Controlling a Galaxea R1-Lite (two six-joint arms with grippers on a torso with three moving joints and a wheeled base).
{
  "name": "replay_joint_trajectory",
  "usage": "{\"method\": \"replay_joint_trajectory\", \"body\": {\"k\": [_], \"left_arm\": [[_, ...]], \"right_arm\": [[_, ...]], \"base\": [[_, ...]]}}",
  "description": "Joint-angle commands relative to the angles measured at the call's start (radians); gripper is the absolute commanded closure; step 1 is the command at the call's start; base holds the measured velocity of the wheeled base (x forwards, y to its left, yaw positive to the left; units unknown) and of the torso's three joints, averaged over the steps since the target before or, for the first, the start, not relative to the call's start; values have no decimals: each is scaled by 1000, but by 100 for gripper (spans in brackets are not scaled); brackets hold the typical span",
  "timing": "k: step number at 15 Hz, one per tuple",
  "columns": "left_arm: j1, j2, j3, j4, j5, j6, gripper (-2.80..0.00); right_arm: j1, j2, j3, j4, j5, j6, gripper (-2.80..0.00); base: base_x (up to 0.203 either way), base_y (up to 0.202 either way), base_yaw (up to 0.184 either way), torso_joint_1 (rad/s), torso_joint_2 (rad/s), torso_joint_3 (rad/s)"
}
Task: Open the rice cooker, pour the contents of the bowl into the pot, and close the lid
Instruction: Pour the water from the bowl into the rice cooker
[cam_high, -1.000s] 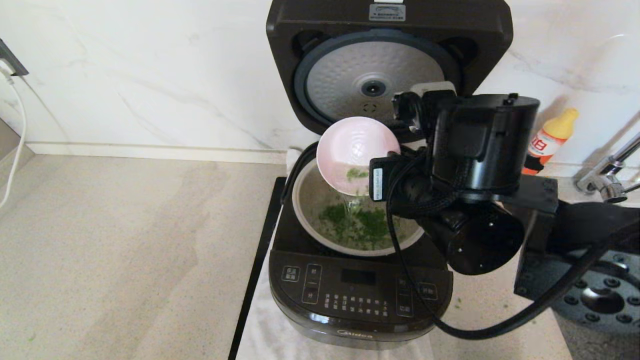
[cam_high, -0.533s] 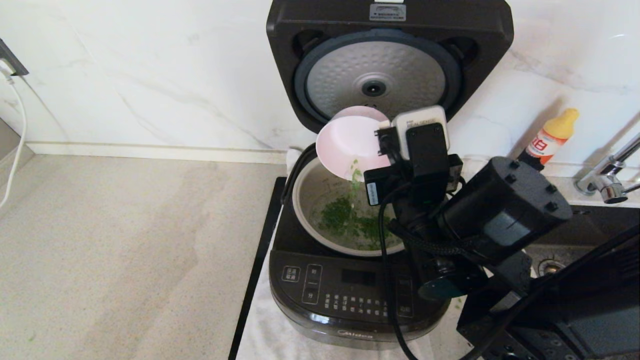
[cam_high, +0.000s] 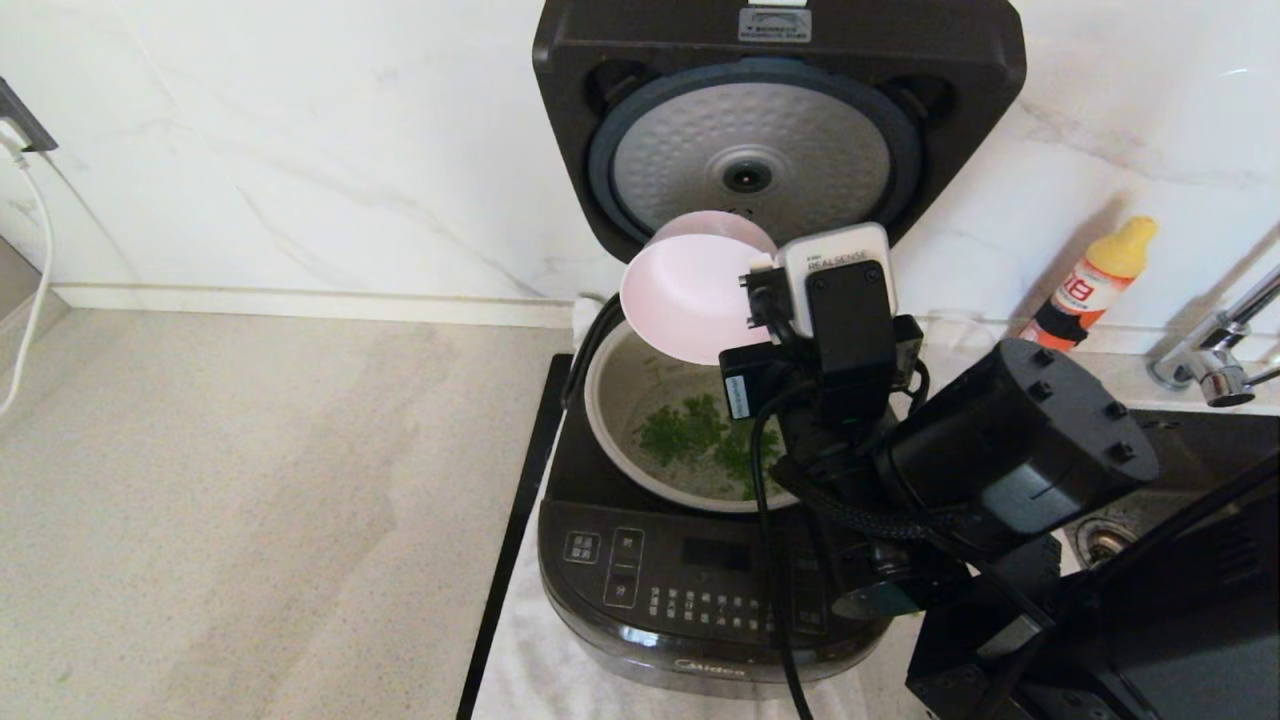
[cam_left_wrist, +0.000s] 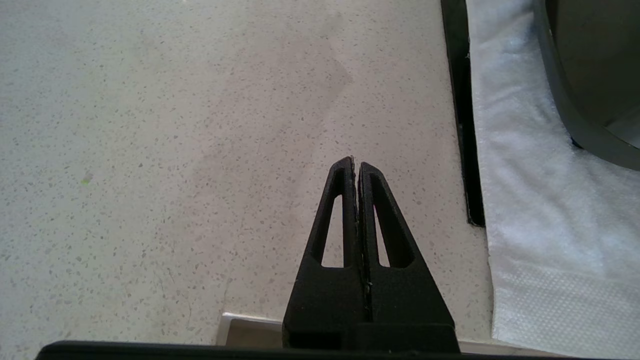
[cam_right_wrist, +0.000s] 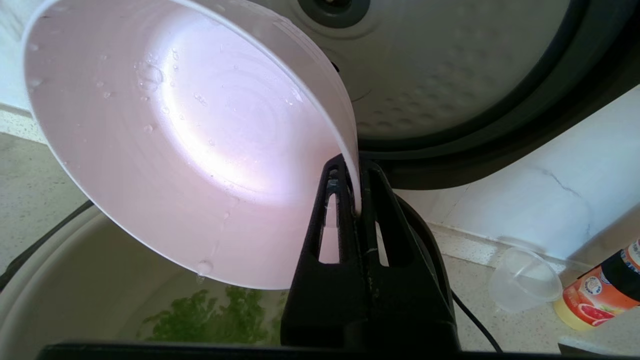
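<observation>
Your right gripper (cam_right_wrist: 356, 200) is pinching the rim of the pink bowl (cam_high: 690, 300), one finger inside the wall and one outside, and you hold the bowl tipped steeply on its side above the far part of the pot (cam_high: 625, 420). The bowl looks emptied, with only water drops clinging to its inner face. Chopped green leaves (cam_high: 700, 440) lie in the pot, which sits in the rice cooker (cam_high: 700, 590) on a white cloth (cam_left_wrist: 525, 225). The lid (cam_high: 780, 110) stands upright behind the bowl, its dimpled silver disc facing you. Your left gripper (cam_left_wrist: 356, 167) hangs over the speckled counter (cam_high: 250, 500) left of the cooker, its fingers pressed together on nothing. An orange bottle (cam_high: 1095, 275) stands far right by the wall.
</observation>
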Motion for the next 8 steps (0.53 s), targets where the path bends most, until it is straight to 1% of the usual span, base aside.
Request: {"method": "replay_joint_trajectory", "body": {"k": [1, 4, 5, 8], "left_arm": [[0, -3, 1, 1, 0, 0, 0], [0, -3, 0, 1, 0, 0, 0], [0, -3, 0, 1, 0, 0, 0], [0, -3, 0, 1, 0, 0, 0]], "right_arm": [[3, -12, 0, -8, -4, -8, 0], [9, -27, -15, -8, -16, -15, 0], [10, -43, -26, 31, -23, -13, 0], [12, -101, -85, 227, -40, 1, 0]], "base": [[0, 0, 0, 0, 0, 0], [0, 0, 0, 0, 0, 0], [0, 0, 0, 0, 0, 0], [0, 0, 0, 0, 0, 0]]}}
